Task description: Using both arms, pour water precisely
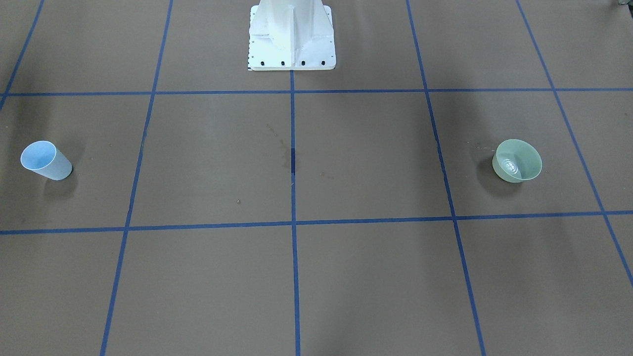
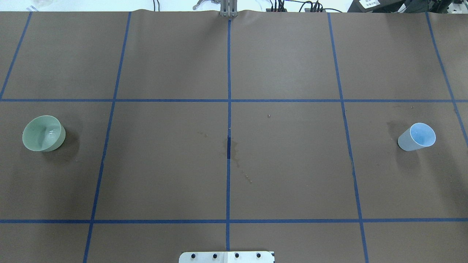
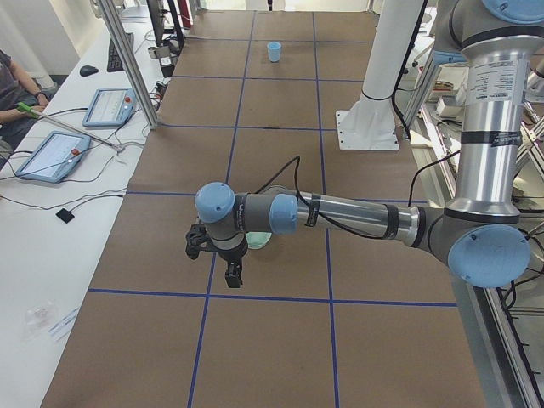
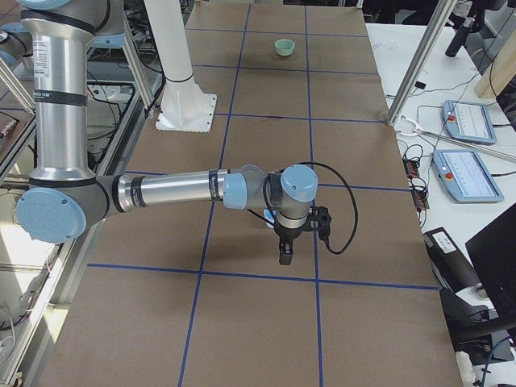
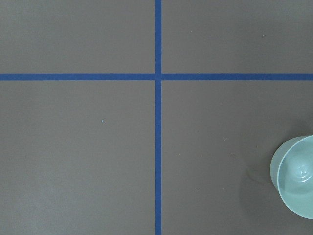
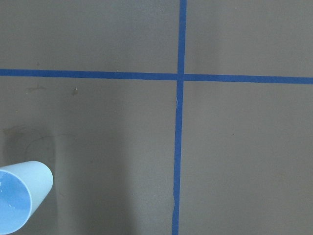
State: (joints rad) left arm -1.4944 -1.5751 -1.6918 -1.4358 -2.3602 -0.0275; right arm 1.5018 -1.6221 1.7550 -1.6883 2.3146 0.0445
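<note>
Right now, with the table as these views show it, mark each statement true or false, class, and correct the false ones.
1. The green bowl sits on the robot's left side of the table. True.
2. The blue cup lies tipped on its side. False: it stands upright, mouth up.
3. Glints of water show inside the green bowl. True.
4. The green bowl and the blue cup touch. False: they stand far apart, at opposite ends of the table.
5. The tape lines on the table are red. False: they are blue.
</note>
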